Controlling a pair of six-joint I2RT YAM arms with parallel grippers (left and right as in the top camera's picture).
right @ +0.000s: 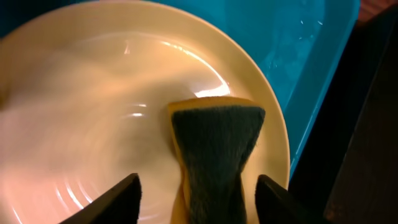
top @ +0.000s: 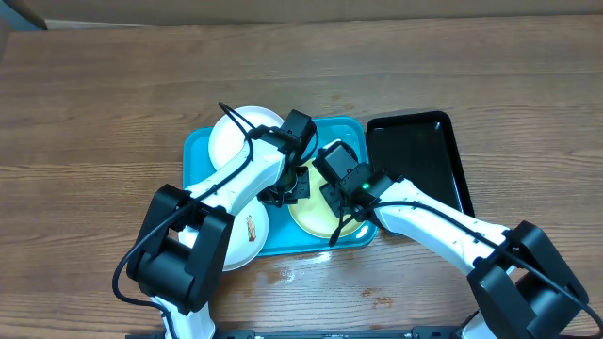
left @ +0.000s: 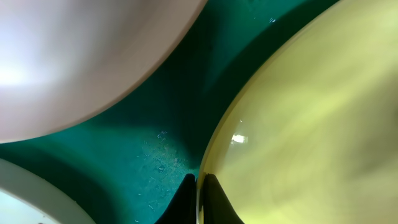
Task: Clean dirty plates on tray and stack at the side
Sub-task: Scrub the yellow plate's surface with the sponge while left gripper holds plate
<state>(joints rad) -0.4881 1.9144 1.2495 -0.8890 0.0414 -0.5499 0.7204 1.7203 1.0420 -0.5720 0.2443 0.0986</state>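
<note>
Scrubbing stage: I'm on the yellow plate and I judge most of the job is ahead.
All three plates are on the tray [top: 350,130], and none is stacked beside it yet. The yellow plate [top: 316,218] lies in the tray's near right part and looks wet and free of smears where I can see it. One white plate [top: 236,141] sits at the tray's far left corner. The other, a smeared plate [top: 252,235], hangs over the tray's near left rim and needs cleaning. The sponge [right: 216,146] rests scrub-side up on the yellow plate, between the fingers of my right gripper [right: 199,196]. There are gaps on both sides, so I cannot tell whether it is gripped. My left gripper [left: 199,199] is clenched on the yellow plate's rim, steadying it.
</note>
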